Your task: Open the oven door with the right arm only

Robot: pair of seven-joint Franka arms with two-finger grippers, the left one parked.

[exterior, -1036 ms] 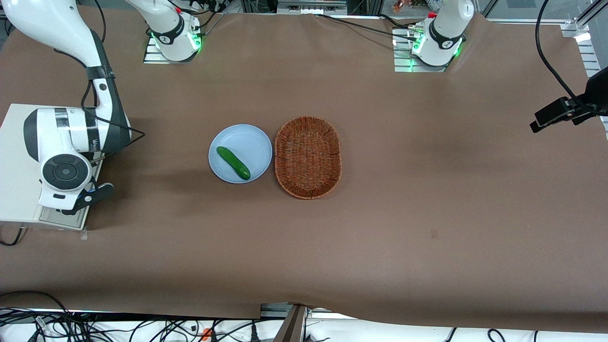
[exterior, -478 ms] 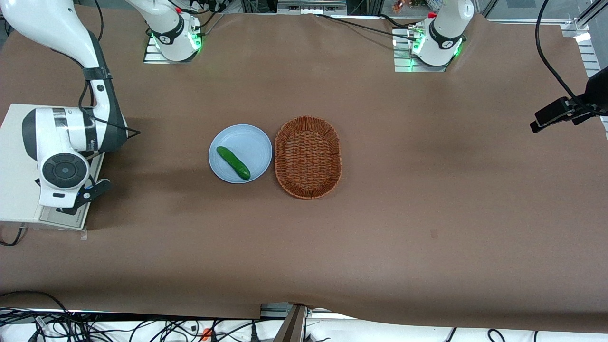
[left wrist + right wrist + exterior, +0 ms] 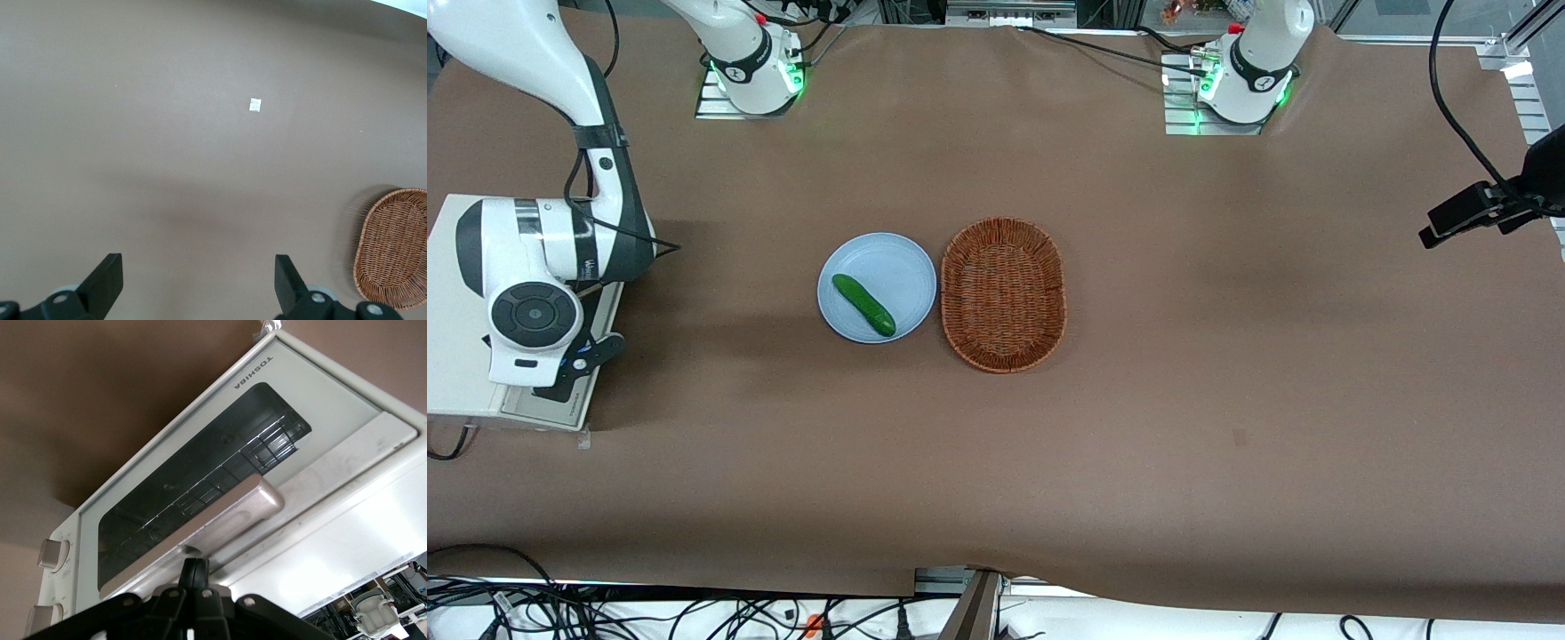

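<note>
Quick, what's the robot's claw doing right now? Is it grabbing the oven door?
Gripper: right at the silver handle of the oven door; it's shut and not grabbing it.

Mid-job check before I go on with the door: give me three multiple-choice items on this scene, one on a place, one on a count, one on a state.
1. The cucumber lies:
A in a pot
B on the light blue plate
C in a drawer

2. Knobs showing on the toaster oven in the right wrist view:
A two
B none
C five

3. The oven door:
A hangs fully down
B is taken off
C looks shut against the oven body

Answers:
1. B, the front view shows the cucumber resting on the plate.
2. A, two knobs sit beside the door's glass.
3. C, the door's cream frame lies flush with the body, with the gripper close by the silver handle.
</note>
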